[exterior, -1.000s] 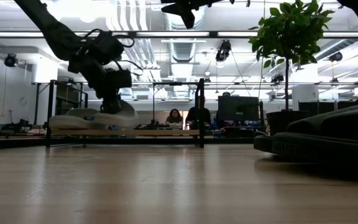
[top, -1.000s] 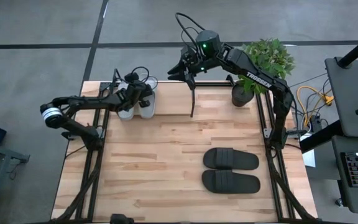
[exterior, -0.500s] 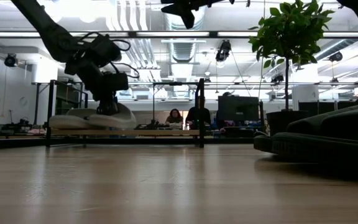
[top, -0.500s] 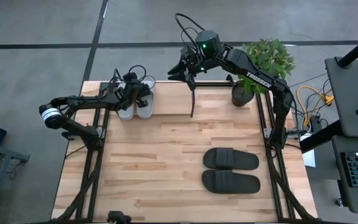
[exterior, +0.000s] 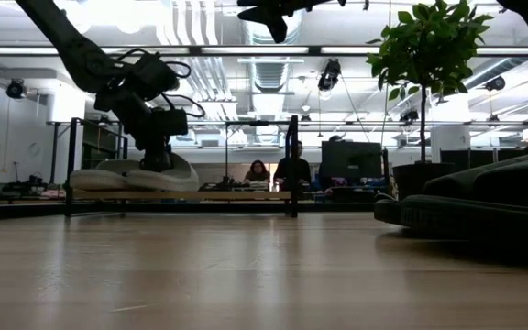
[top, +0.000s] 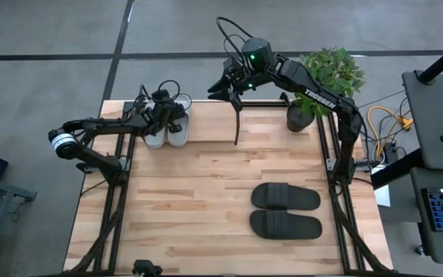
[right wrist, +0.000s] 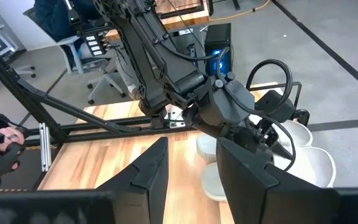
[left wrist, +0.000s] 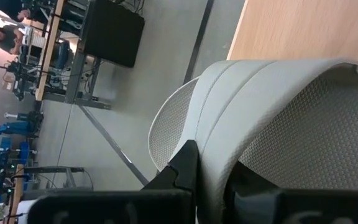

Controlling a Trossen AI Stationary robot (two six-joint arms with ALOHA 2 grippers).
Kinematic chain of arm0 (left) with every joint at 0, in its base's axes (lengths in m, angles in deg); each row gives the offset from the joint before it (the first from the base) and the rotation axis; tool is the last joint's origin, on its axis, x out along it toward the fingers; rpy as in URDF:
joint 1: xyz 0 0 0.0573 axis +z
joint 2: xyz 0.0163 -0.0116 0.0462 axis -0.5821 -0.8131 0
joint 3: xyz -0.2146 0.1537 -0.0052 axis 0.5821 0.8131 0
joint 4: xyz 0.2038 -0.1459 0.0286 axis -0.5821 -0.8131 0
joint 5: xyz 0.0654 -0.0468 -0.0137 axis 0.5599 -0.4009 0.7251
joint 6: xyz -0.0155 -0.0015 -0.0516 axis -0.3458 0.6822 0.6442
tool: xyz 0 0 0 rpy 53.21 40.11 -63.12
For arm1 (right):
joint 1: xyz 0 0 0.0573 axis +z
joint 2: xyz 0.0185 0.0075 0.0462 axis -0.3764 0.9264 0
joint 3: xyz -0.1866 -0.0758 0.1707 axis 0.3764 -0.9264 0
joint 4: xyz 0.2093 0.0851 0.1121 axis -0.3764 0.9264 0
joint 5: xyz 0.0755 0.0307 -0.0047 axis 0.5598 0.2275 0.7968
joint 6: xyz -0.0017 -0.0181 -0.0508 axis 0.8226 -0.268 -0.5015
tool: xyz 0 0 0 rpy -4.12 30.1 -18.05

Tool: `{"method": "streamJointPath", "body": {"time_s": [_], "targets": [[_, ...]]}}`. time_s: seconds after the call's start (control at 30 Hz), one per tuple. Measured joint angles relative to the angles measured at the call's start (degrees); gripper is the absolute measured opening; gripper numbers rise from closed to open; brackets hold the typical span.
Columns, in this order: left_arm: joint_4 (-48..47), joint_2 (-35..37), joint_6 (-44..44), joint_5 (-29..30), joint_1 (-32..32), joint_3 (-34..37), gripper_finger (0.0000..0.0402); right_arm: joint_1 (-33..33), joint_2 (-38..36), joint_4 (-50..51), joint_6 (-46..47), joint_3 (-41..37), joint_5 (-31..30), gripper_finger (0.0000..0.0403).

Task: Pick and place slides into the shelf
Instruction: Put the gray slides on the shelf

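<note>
Two light grey-white slides (top: 168, 131) sit side by side at the table's far left corner, soles on the shelf's (exterior: 227, 194) wood board, as the low view (exterior: 136, 174) shows. My left gripper (top: 164, 115) is over them, shut on one slide's strap (left wrist: 272, 99). Two black slides (top: 285, 197) (top: 285, 225) lie flat on the table toward the near right. My right gripper (top: 223, 86) hangs high above the far edge, open (right wrist: 188, 174), touching nothing. My left gripper holds a white slide by the edge of its wide strap (left wrist: 213, 168), pinched with one finger (left wrist: 184, 165) outside the strap and the other (left wrist: 253, 186) under it. It comes slanting down from the table's left. The slide's sole lies on the shelf board (exterior: 108, 194).
A potted plant (top: 318, 81) stands at the far right corner. The shelf's thin black uprights (exterior: 293, 165) rise along the far edge. Black arm frames run down both table sides (top: 118, 208) (top: 337, 192). People sit in the room beyond (exterior: 257, 171).
My left gripper has moved a little toward the table's left edge and slightly down, carrying the white slide with it. The slide, blurred in motion a second ago, now lies still on the shelf board. The right arm has kept still.
</note>
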Motion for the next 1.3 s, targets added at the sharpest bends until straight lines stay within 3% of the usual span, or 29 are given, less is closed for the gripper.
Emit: {"method": "streamJointPath", "body": {"time_s": [0.7, 1.3], "targets": [[-0.8, 0.0, 2.9, -1.1, 1.2, 0.0, 0.0007, 0.0, 0.0, 1.0, -0.1, 0.0, 0.0, 0.0117], [-4.1, 0.0, 4.5, -7.0, 1.5, -0.2, 0.0188, 0.0, 0.0, 2.0, -1.0, 0.0, 0.0, 0.0115]]}}
